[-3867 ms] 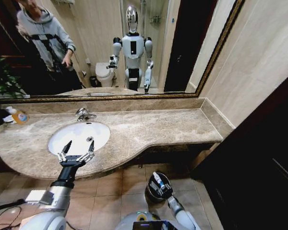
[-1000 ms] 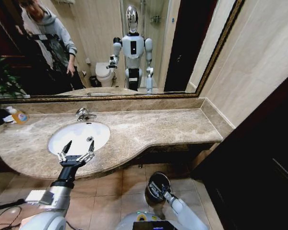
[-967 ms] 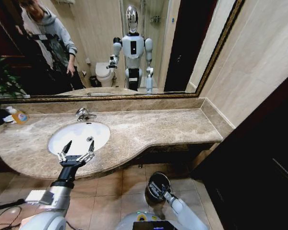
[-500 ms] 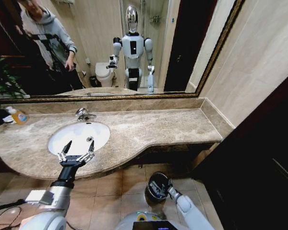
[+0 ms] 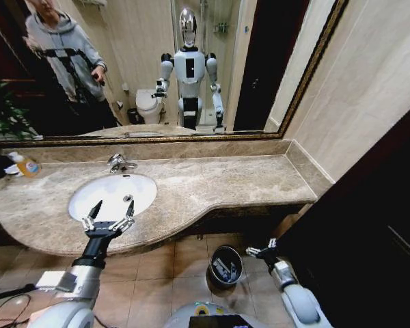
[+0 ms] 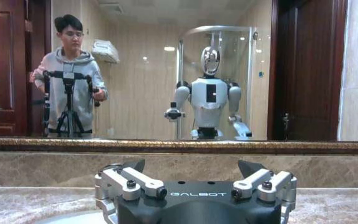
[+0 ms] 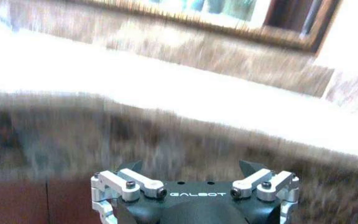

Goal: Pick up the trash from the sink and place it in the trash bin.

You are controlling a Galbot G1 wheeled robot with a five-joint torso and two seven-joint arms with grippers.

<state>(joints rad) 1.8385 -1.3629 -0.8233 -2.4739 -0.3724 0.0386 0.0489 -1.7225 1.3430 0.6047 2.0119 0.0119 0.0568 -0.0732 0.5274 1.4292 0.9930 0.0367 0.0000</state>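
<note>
A beige-brown marble counter point(image 5: 212, 181) is running along a wall-wide mirror with a dark gilt frame point(image 5: 150, 68), and the white oval sink point(image 5: 113, 195) with its chrome faucet point(image 5: 118, 162) is sitting at the counter's left part. The left gripper point(image 5: 108, 217) is hovering over the sink's near rim with its fingers spread wide and nothing between them. On the tan tiled floor point(image 5: 184, 266) below the counter's edge, the small round black trash bin point(image 5: 225, 265) is standing with pale scraps of trash point(image 5: 227, 270) lying inside. The right gripper point(image 5: 261, 250) is hanging just beside the bin, apart from it, fingers parted and empty.
</note>
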